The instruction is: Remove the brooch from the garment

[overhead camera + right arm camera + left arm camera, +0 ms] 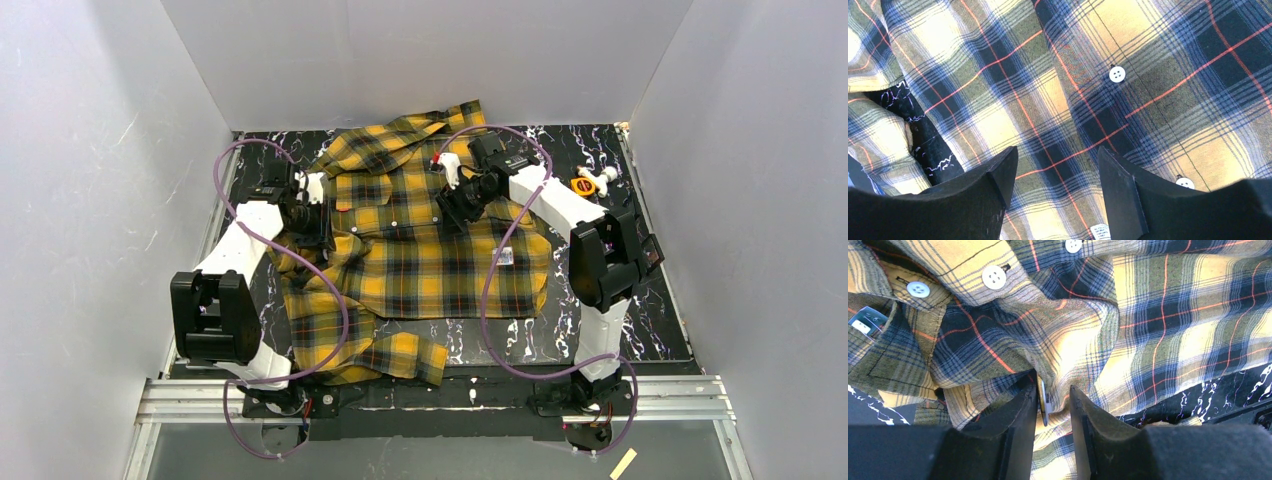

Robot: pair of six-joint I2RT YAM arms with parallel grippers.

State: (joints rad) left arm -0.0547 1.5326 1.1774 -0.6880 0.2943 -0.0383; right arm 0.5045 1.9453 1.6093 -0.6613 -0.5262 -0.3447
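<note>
The garment (430, 250), a yellow-and-black plaid shirt, lies spread on the black marbled table. My left gripper (312, 218) is at the shirt's left edge. In the left wrist view the left gripper (1054, 402) is nearly shut on a raised fold of the garment (1083, 335). A thin pale disc (1044, 401), seen edge-on, sits in that fold against the left finger. I cannot tell whether it is the brooch, and no brooch shows clearly elsewhere. My right gripper (455, 205) hovers over the middle of the shirt's front. It is open and empty (1055, 165) above flat plaid (1048, 100).
The shirt's small white label (506, 256) also shows in the right wrist view (1100, 231). White buttons (994, 277) (1117, 74) line the placket. A small orange-and-white object (588, 183) lies on the table (640, 320) at the back right. Grey walls stand on three sides.
</note>
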